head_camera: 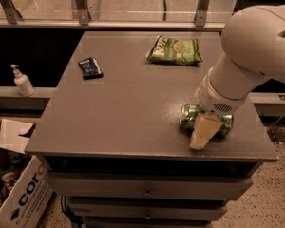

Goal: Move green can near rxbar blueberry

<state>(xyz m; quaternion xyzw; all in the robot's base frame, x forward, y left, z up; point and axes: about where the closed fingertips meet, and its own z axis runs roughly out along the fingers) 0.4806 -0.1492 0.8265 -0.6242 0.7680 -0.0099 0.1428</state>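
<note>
The green can [189, 116] lies on its side near the front right of the grey table [128, 113]. My gripper [200, 136] hangs from the big white arm and reaches down over the can's middle, covering part of it, close to the table's front edge. The rxbar blueberry [90, 67] is a small dark blue wrapper lying flat at the table's far left, well apart from the can.
A green chip bag [175, 51] lies at the back, right of the middle. A white pump bottle [22, 81] stands on a ledge left of the table. A cardboard box [14, 194] sits on the floor at lower left. Drawers run below the tabletop.
</note>
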